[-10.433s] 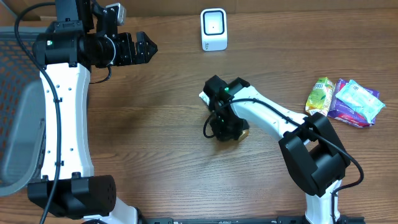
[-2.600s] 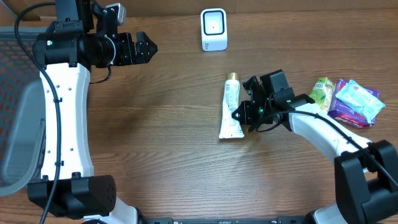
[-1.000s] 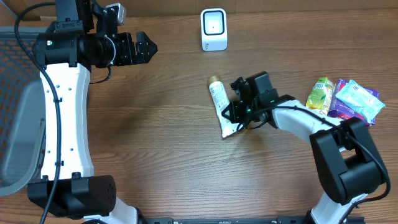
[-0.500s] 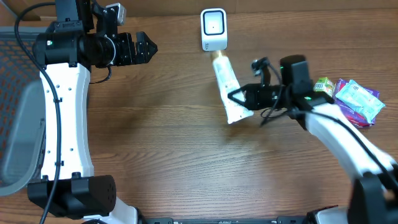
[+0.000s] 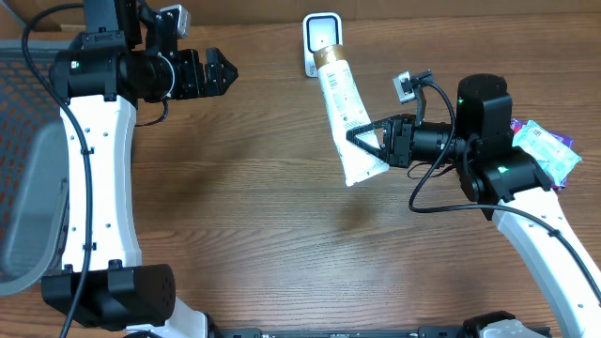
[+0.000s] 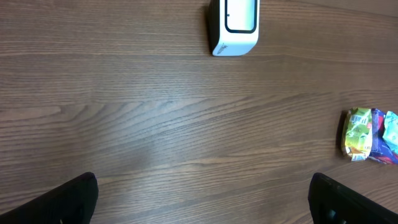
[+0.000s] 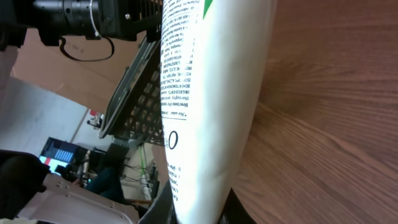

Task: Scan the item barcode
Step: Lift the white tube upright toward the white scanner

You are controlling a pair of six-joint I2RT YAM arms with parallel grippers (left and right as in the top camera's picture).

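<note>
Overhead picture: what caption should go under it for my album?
Right gripper holds a white tube up near the scanner while left gripper hangs open.

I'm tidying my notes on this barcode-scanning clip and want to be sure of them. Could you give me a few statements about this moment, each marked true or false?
1. The right gripper is shut on the white tube. True.
2. The tube lies flat on the table. False: it is held up off the wood, with its gold cap at the scanner.
3. The left gripper is open and holds nothing. True.
4. The snack packets lie next to the left arm. False: the snack packets lie at the right edge, behind the right arm.
</note>
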